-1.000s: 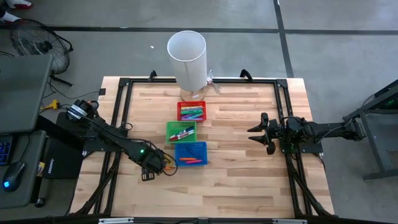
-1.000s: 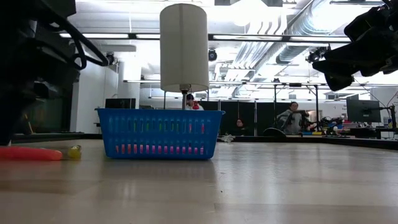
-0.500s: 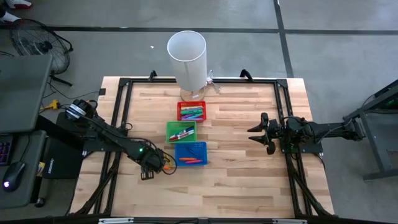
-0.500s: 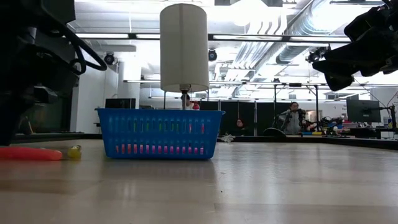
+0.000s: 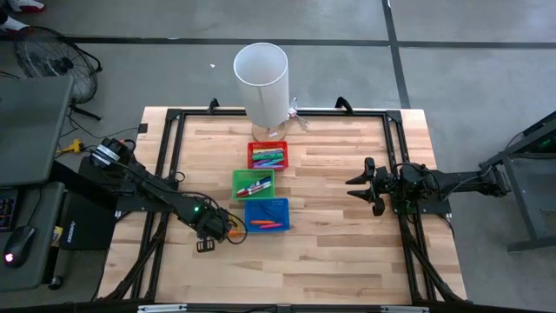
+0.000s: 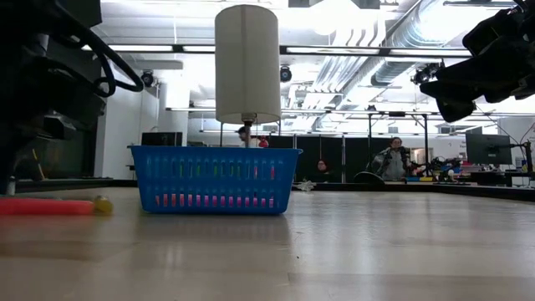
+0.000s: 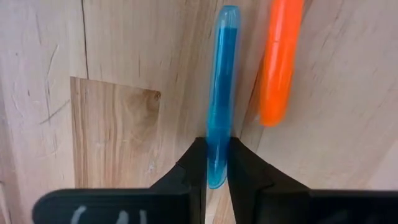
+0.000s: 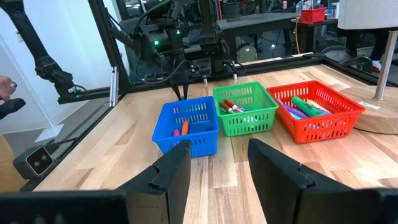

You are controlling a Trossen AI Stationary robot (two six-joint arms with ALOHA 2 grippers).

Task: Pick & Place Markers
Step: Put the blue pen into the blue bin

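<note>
three bins stand in a row down the middle of the table [image 5: 347, 148]: the far bin [image 5: 268, 156], nearest the lamp [image 5: 261, 83] at the table's back edge, then the middle bin [image 5: 254, 183], then the near bin [image 5: 266, 214]. markers lie in all three. the left gripper [image 5: 228, 229] sits low just left of the near bin, with one marker [image 7: 219, 93] between its fingers and another [image 7: 280, 62] lying just beside it, perhaps touching. the right gripper [image 5: 363, 186] hangs well apart, right of the bins.
</note>
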